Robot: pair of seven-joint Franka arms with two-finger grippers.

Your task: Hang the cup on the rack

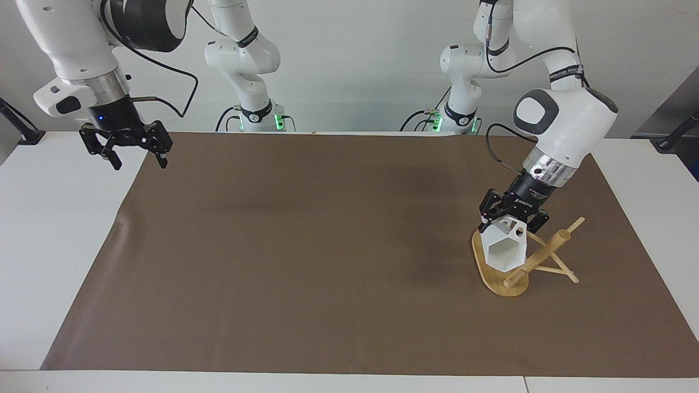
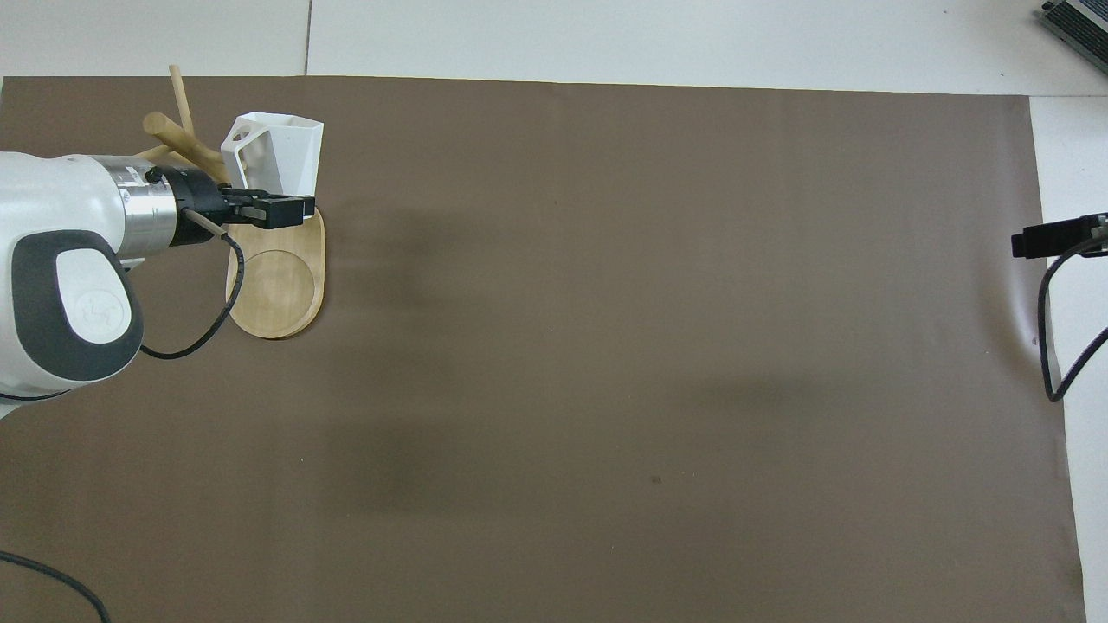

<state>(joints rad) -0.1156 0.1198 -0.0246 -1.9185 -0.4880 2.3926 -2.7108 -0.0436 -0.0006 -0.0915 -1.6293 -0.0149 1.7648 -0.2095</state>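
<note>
The white faceted cup [image 1: 505, 248] is held by my left gripper [image 1: 513, 219], which is shut on its handle side. The cup hangs tilted just over the bamboo rack's oval base [image 1: 498, 283], beside the slanting post [image 1: 540, 256] and its thin pegs [image 1: 568, 273]. In the overhead view the cup [image 2: 281, 156] sits at the left gripper's fingertips, to the right of the post [image 2: 177, 134], over the end of the base [image 2: 277, 290] farther from the robots. My right gripper [image 1: 140, 162] is open and empty, raised over the mat's edge at the right arm's end; only its tip [image 2: 1052, 238] shows from overhead.
A brown mat [image 1: 306, 245] covers most of the white table [image 1: 49, 229]. The rack stands on the mat toward the left arm's end. A black cable [image 2: 199, 337] loops from the left wrist over the base.
</note>
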